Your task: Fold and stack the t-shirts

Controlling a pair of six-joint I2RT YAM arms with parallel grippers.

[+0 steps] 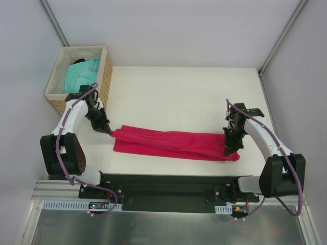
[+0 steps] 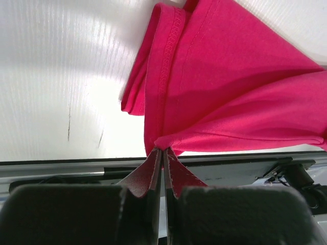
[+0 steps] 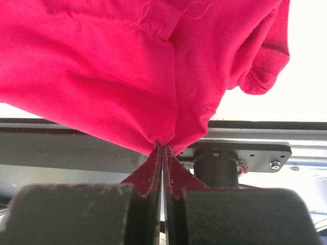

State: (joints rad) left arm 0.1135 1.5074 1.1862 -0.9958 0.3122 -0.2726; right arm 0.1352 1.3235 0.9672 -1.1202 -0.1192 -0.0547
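Pinching crimson t-shirt [image 1: 168,143] at opposite edges, left fingers [image 2: 145,178] and right fingers [image 3: 148,176] stretch it.

Looks like a robotics lab cell: plain white walls [image 1: 168,30] on aluminium posts [image 1: 53,23], white table [image 1: 179,92], two arms [image 1: 71,116] bolted to a black mounting plate [image 1: 163,186], purple cabling [image 1: 60,145].

You have a white worktop [image 1: 184,92] boxed in by plain pale walls [image 1: 168,30], grey metal posts [image 1: 53,23] in both far corners, under bright even light.

Pink tee [image 1: 171,143] stretched btwn L fingers [image 1: 106,128] & R fingers [image 1: 230,147] — turquoise tee [image 1: 82,75] in basket [image 1: 106,76].
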